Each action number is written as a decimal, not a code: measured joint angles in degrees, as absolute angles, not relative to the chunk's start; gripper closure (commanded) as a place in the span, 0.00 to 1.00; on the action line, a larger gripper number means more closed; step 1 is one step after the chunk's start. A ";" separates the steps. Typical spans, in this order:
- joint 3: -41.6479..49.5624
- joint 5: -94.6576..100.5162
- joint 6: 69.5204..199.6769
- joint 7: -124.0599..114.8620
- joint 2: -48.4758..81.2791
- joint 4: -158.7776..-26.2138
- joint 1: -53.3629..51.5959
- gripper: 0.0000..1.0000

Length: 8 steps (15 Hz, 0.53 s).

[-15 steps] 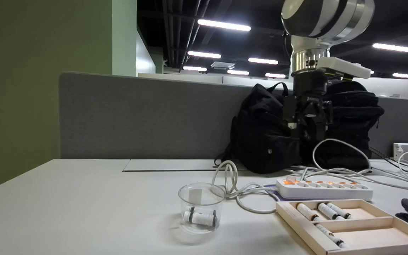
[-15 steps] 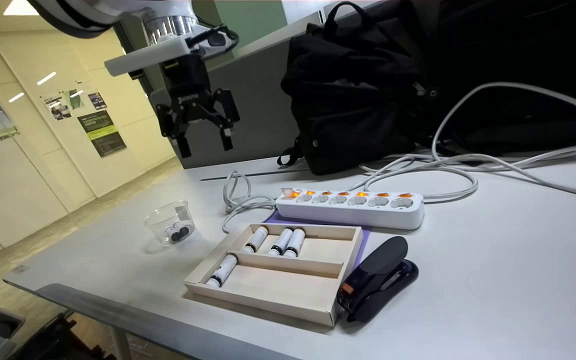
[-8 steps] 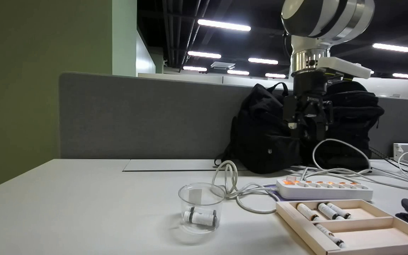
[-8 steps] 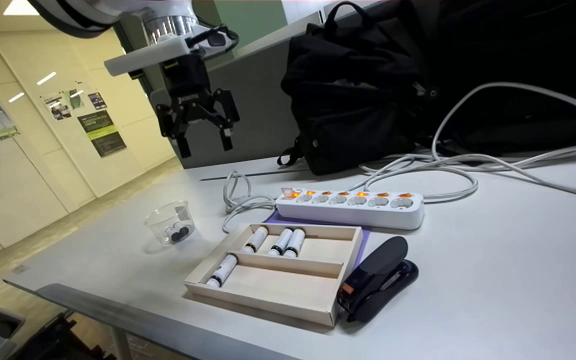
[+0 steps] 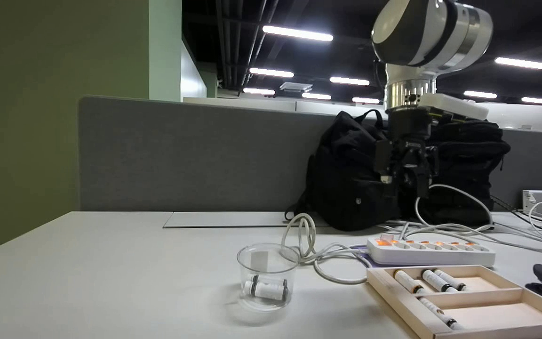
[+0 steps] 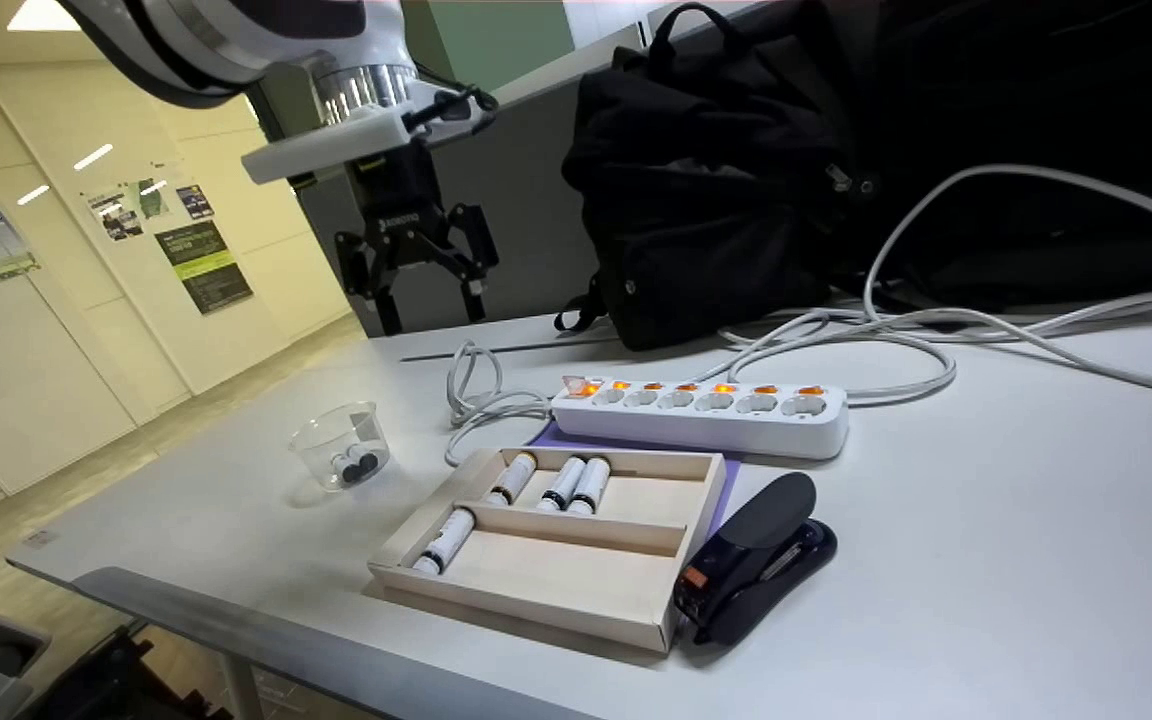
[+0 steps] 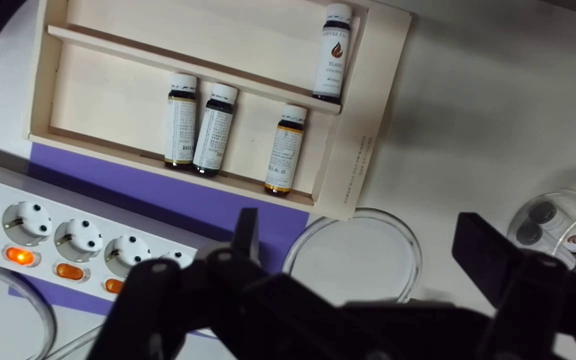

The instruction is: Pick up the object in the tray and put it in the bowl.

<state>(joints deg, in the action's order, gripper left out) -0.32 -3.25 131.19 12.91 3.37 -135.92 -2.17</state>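
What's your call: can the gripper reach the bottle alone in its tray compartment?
Likely yes: the gripper is open and nothing covers the bottle, though the tray wall alongside may hinder gripping.

Likely an office: the desk (image 6: 996, 520) below the hand (image 6: 433, 314) bears a stapler (image 6: 764, 515) and a power strip (image 6: 701, 428); in an exterior view, backpacks (image 5: 346, 186) and a grey partition (image 5: 195, 155) stand behind the hand, with ceiling lights (image 5: 297, 33) above it; posters (image 6: 203, 268) hang on a wall (image 6: 66, 340) well beyond it.
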 measured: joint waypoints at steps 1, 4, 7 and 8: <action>-0.31 -3.29 132.71 13.54 5.04 -135.72 -1.89 0.00; -0.48 -4.62 136.65 15.99 10.54 -134.50 -1.22 0.00; -1.30 -5.08 139.56 17.25 16.13 -132.52 -0.65 0.00; -1.68 -5.16 139.92 17.28 17.93 -131.72 -0.46 0.00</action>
<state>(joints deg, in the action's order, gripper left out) -1.68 -5.16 139.92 17.28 17.93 -131.72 -0.46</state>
